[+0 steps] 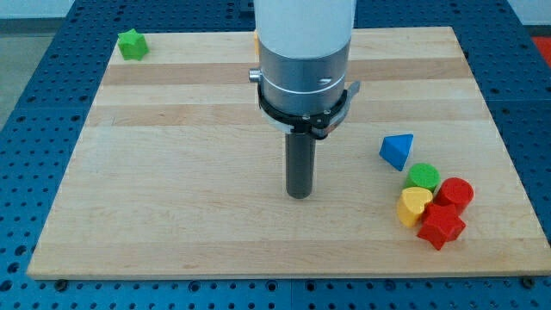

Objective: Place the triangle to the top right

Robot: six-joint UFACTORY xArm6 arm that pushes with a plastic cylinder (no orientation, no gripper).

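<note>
Pale wooden board (172, 172) on blue perforated bench (34, 129). Green star-shaped block (132, 44) at far-left corner. Near right edge: blue triangular block (397, 151), then touching cluster of green cylinder (423, 177), red cylinder (455, 193), yellow heart-shaped block (413, 206), red star-shaped block (442, 226).

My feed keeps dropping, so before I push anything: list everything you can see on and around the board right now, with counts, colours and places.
Wooden board: 1, pale wood, fills most of the view, on a blue perforated table.
Blue triangular block: 1, blue, the view's right, above the cluster.
Green round block: 1, green, the view's right, top of the cluster.
Red round block: 1, red, right side of the cluster.
Yellow heart-like block: 1, yellow, left side of the cluster.
Red angular block: 1, red, bottom of the cluster.
Green angular block: 1, green, board's top left corner.
Orange block: 1, orange, top edge, mostly hidden behind the arm.
My tip: 1, dark rod, board's middle, left of the blue triangular block, touching nothing.
</note>
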